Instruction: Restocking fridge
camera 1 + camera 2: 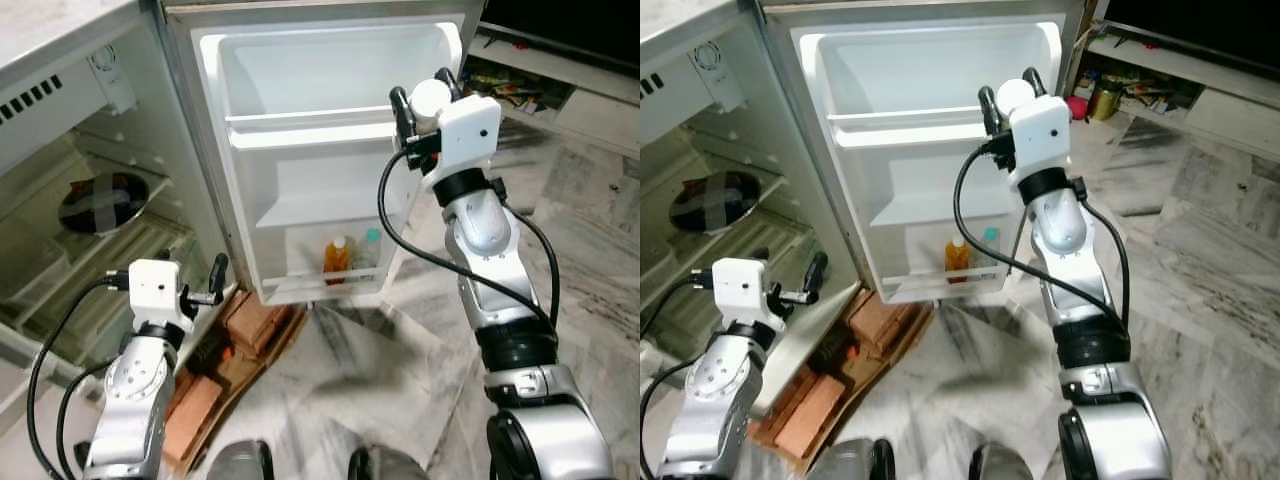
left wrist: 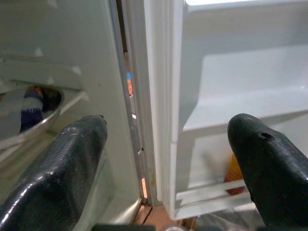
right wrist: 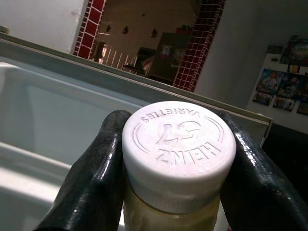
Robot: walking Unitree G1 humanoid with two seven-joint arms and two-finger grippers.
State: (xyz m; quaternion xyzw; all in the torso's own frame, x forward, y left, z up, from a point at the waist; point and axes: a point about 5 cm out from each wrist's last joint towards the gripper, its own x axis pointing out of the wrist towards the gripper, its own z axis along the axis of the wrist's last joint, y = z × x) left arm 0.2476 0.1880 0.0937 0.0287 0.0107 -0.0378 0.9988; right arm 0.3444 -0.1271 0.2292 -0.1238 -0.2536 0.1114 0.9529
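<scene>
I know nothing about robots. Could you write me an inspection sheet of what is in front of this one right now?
Surface: open fridge door, upper racks bare; marble floor below.
Job's things: white-capped jar of pale contents, held up near the door's upper rack; orange bottle and clear bottle on the bottom rack.
Clutter: bricks on the floor under the fridge; round dish on an inside shelf.
Grippers: right gripper clamped on the jar; left gripper open, low, at the door's hinge edge.
Cables: black cable looping off each wrist.
Surroundings: low cabinet holding small items, to the right.
</scene>
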